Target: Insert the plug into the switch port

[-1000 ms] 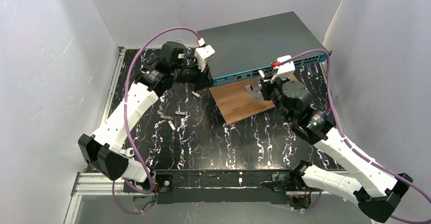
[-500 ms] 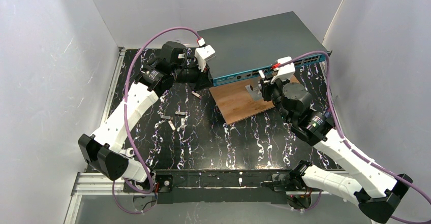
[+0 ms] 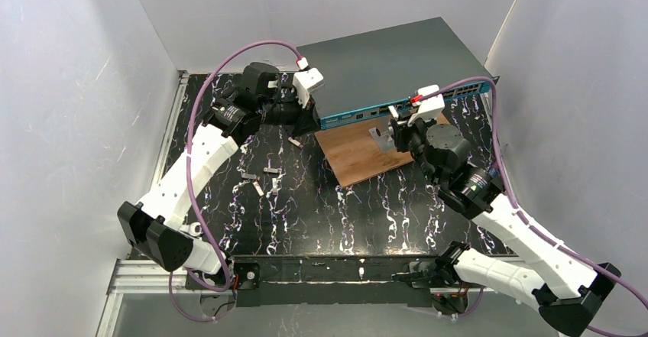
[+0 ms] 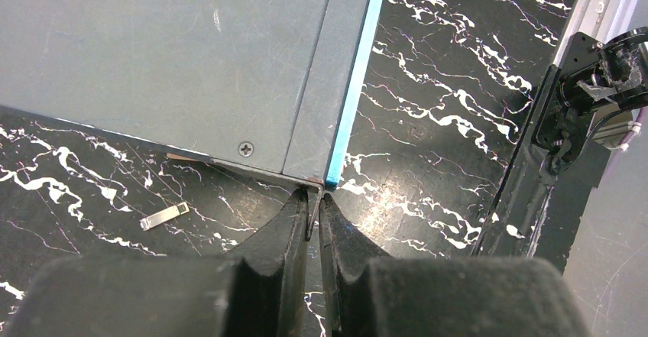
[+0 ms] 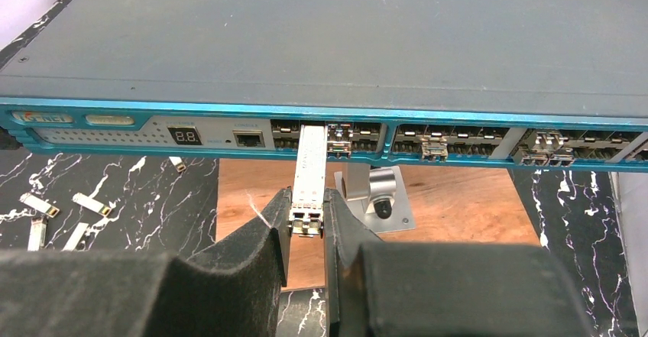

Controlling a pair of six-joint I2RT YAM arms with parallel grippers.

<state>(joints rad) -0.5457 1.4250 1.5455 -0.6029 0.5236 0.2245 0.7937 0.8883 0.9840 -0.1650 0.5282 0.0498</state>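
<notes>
Switch (image 3: pixel 382 66) at the far side of the table (image 3: pixel 367 215), front towards the arms; board (image 3: pixel 359 157) lay before it, its far edge under the switch's front; bracket (image 5: pixel 374 196) stood on the board, just below the sockets; plug (image 5: pixel 309 165) sat between the right gripper (image 5: pixel 306 222) fingers, far end at a socket; left gripper (image 4: pixel 313 207) met the switch's left front corner; loose pieces (image 3: pixel 264 180) lay left of the board.

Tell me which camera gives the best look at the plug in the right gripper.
The right wrist view: the plug sits centred and close, pinched by the right gripper, its tip at the switch. In the top external view it is too small to make out; the left wrist view does not show it.
</notes>
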